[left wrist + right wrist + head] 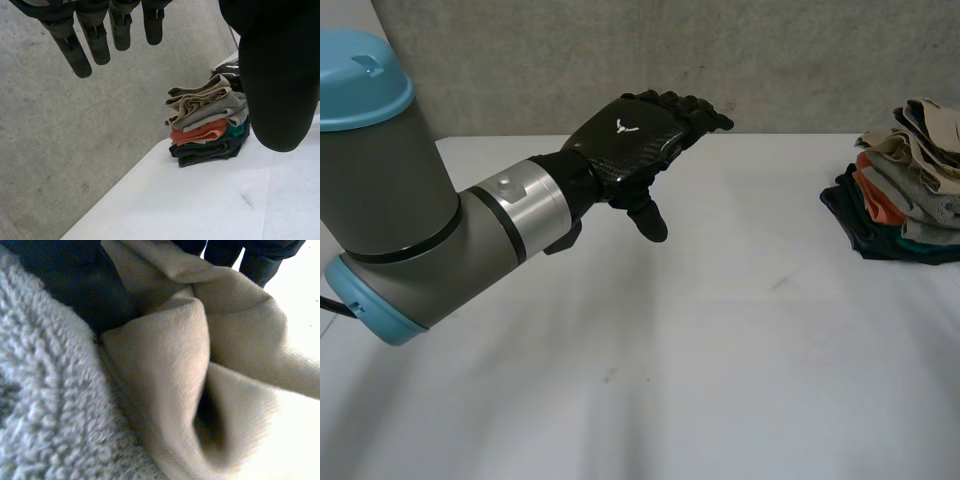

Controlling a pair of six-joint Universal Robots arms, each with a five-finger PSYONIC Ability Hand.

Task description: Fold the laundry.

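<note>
Head view is showing the left hand hanging slack and empty at upper centre, the pile sitting at the right edge; the right hand is lying against tan cloth, grip impossible to tell; a blind tug is risking toppling the pile.

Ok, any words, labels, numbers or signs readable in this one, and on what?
No readable words or numbers.
One small white emblem, no letters, on the back of the black left robot hand.
No label visible on the stack of folded beige, grey, orange, teal and dark cloths.
</note>
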